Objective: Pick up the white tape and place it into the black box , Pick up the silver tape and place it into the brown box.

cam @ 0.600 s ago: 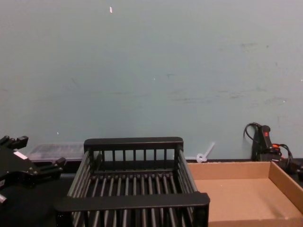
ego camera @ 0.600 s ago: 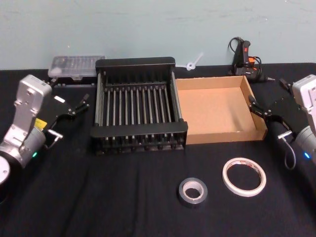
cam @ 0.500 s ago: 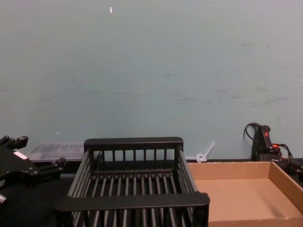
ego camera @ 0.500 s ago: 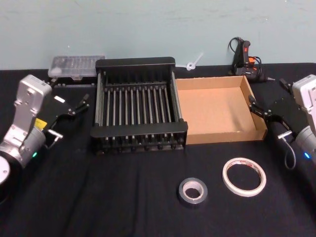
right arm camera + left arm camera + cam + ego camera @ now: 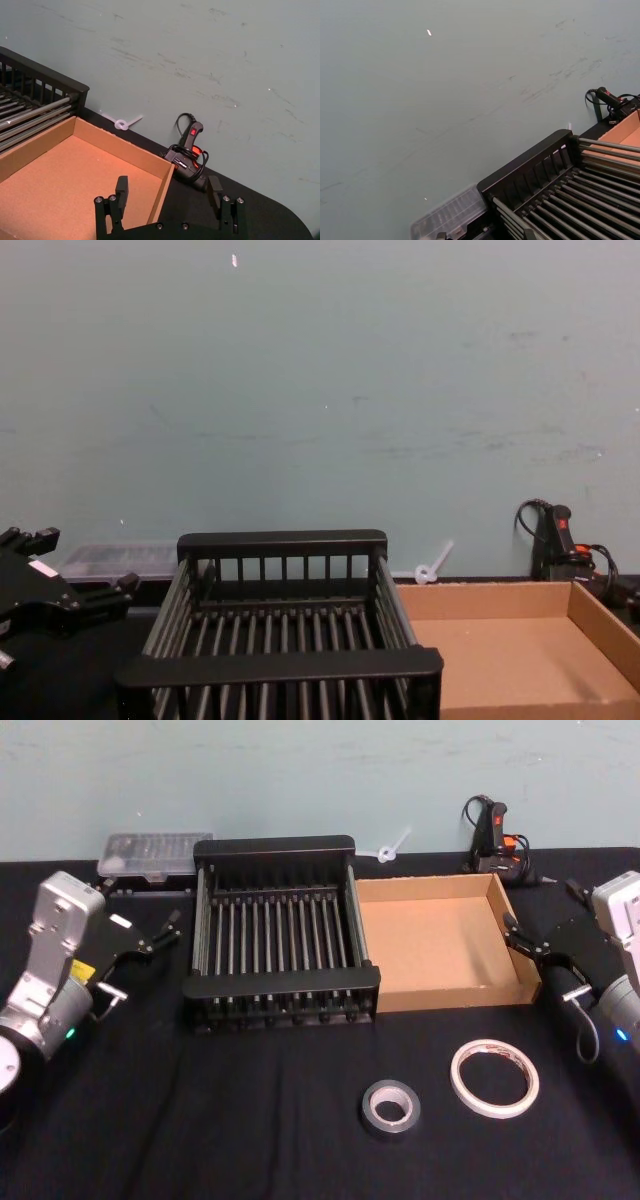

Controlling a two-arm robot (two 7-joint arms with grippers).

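Observation:
The white tape [image 5: 494, 1078] lies flat on the black cloth at the front right. The silver tape [image 5: 390, 1108] lies just to its left. Behind them the black box [image 5: 282, 982] and the brown box [image 5: 455, 995] stand side by side, both with nothing inside. My left gripper [image 5: 140, 912] hovers open to the left of the black box [image 5: 280, 665] and also shows in the chest view [image 5: 85, 560]. My right gripper [image 5: 543, 912] hovers open at the brown box's right wall. In the right wrist view its fingers [image 5: 121, 189] straddle the box's right wall.
A clear plastic case [image 5: 155, 855] sits at the back left beside the black box. A black and orange glue gun [image 5: 495, 835] and a white zip tie [image 5: 390, 848] lie at the back by the wall. Open cloth stretches along the front left.

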